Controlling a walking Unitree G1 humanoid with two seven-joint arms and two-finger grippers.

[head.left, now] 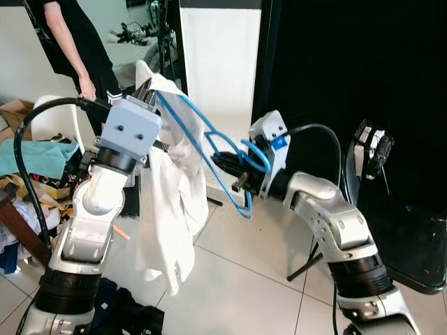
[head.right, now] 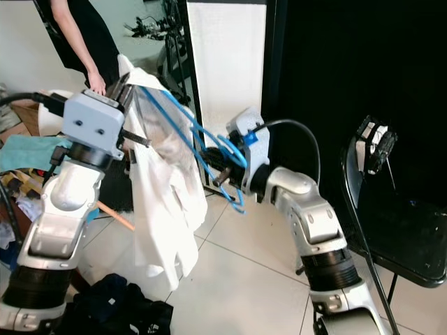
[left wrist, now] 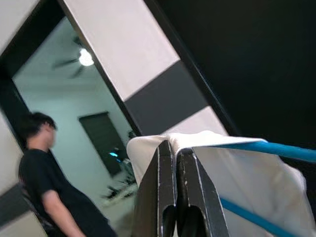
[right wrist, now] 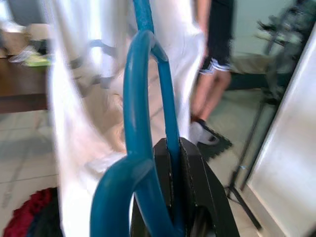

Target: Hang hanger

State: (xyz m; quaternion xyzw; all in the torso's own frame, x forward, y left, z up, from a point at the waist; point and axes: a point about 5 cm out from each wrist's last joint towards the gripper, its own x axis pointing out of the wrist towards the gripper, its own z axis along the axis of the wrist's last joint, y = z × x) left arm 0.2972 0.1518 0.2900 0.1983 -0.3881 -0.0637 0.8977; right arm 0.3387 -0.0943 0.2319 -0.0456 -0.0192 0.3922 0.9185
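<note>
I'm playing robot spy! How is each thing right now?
Blue plastic hanger: held up off the floor, white shirt on it.
White cloth shirt: draped, hanging down.
Left gripper: shut on shirt and hanger.
Right gripper: shut on hanger's hook.
Black folding chair: unfolded.

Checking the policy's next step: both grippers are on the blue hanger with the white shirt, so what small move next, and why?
Probably lift and level the blue hanger. The left gripper is pinched shut on the white shirt over the hanger's high end; the right gripper is shut on the low hook end. The hanger slopes steeply and no rail is visible yet.
</note>
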